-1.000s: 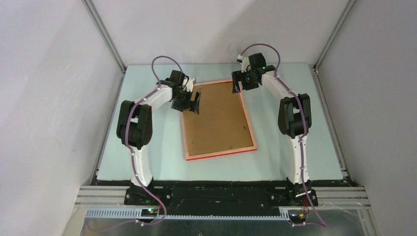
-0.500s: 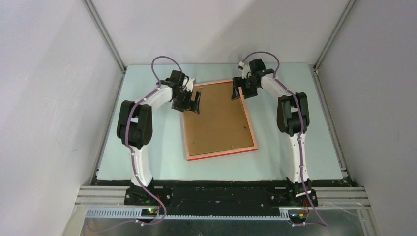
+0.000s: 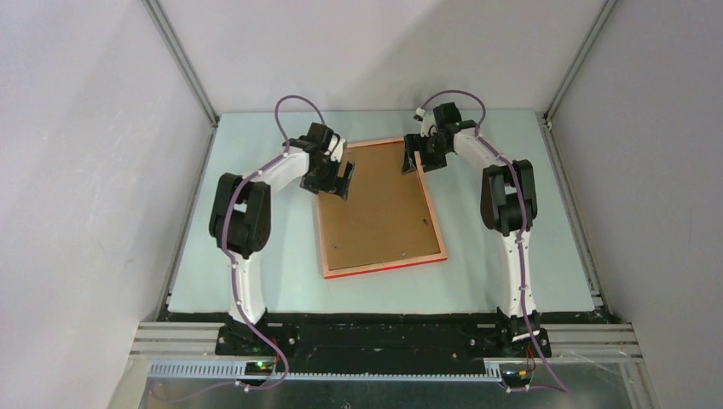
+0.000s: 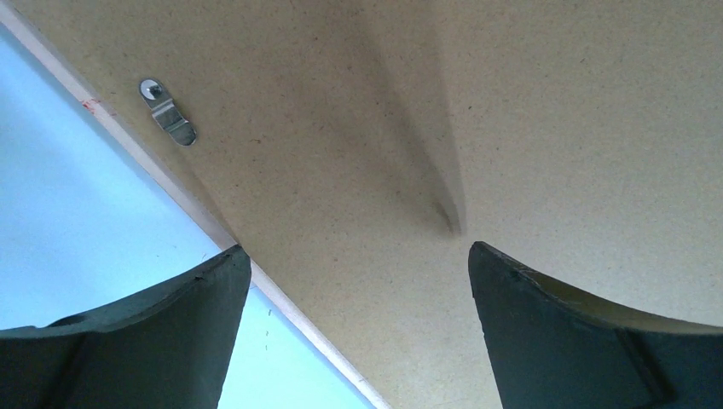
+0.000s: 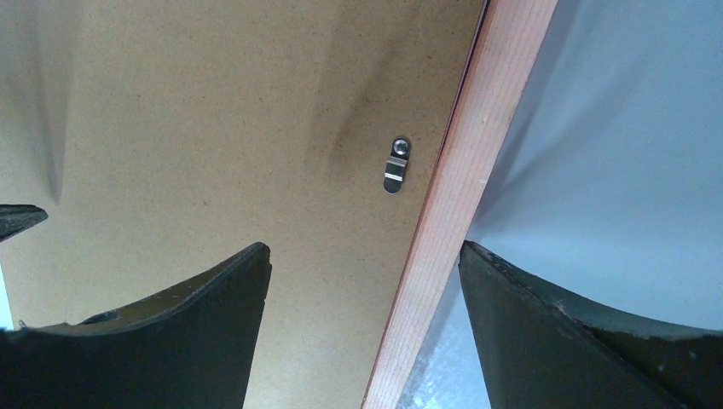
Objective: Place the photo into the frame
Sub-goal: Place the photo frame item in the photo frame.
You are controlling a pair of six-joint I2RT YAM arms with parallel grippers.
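Bench (image 3: 281, 256): pale; frame (image 3: 384, 266) lies back up.
Frame: likely light, stiff; I'd pinch its rail.
Left tool (image 3: 341, 183), right tool (image 3: 413, 164): wide, empty.

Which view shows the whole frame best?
Top external: the frame lies back up, nearly all its outline visible. Right wrist shows only a stretch of one pale rail; left wrist only a thin edge strip.
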